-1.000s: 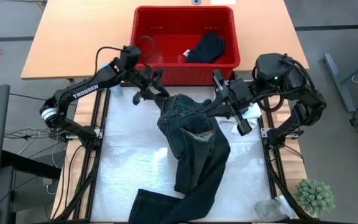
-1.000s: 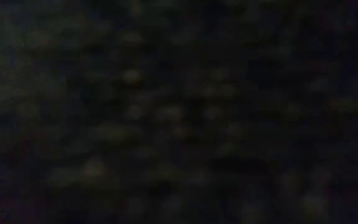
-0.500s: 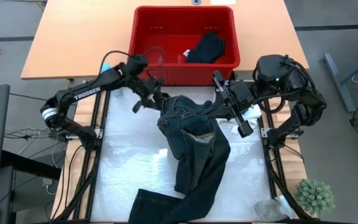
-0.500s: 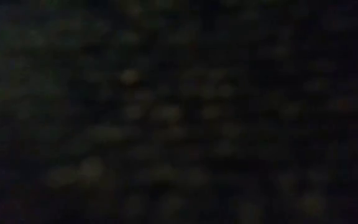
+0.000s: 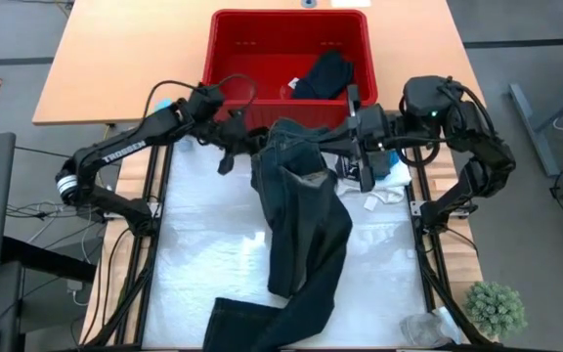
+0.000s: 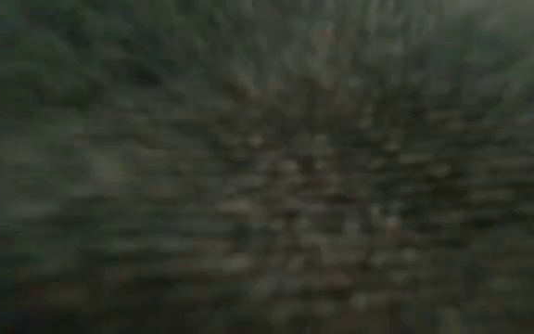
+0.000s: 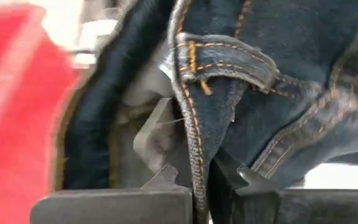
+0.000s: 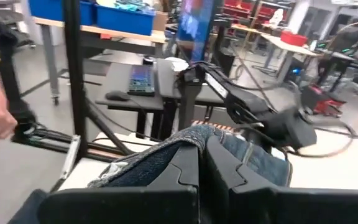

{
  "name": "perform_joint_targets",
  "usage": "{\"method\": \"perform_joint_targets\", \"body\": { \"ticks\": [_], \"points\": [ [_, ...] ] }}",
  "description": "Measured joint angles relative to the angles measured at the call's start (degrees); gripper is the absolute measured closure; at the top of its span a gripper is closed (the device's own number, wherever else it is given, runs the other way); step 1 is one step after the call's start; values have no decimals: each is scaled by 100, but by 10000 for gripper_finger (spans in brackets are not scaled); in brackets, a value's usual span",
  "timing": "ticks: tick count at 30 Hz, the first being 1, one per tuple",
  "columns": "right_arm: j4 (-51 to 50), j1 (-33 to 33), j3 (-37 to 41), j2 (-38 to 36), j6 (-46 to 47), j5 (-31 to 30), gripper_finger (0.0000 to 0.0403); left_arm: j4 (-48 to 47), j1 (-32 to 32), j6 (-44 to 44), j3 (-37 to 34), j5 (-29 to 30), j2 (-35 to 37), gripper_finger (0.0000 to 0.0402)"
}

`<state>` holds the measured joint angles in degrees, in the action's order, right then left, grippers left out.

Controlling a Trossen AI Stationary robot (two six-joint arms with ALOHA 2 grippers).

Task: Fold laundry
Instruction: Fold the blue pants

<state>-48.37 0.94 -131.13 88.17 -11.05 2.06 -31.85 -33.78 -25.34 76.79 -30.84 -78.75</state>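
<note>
Hanging by its waistband between both arms, the pair of dark jeans (image 5: 301,210) drapes down over the white cloth (image 5: 198,264) that covers the bench, with one leg trailing to the near edge. Denim like this should be heavy and floppy, with stiff seams; the stitched waistband looks the firmest place to hold, and both grips sit there. The left gripper (image 5: 245,144) has its jaws closed on the seamed edge, the fabric pinched between them in its wrist view. The right gripper (image 5: 352,137) likewise has its jaws clamped on a fold of the waistband. The weight of the legs may drag on the cloth as they move.

Just behind the grips stands the red basket (image 5: 225,59), holding a black garment (image 5: 325,73); its front wall leaves little room on the far side. A small white item (image 5: 379,196) lies under the right arm. Open cloth lies to the left and near.
</note>
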Motion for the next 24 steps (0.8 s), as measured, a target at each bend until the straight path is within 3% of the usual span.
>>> {"method": "perform_joint_targets", "body": {
  "ticks": [5, 11, 16, 24],
  "points": [
    [20, -152, 0, -91, -372, -190, 375, -858, -49, -972, 1318, 1809, 52, 401],
    [81, -496, -7, -130, -488, -1723, 375, -1194, -140, -1890, 3271, 3811, -5, 401],
    [1042, -977, -7, -128, -652, -3106, 370, -892, -232, -2556, 4615, 4611, -3, 401],
    [3662, -1216, 4, -110, -2129, -3137, 374, -615, 79, -2901, 5818, 5092, 3, 401]
  ]
}}
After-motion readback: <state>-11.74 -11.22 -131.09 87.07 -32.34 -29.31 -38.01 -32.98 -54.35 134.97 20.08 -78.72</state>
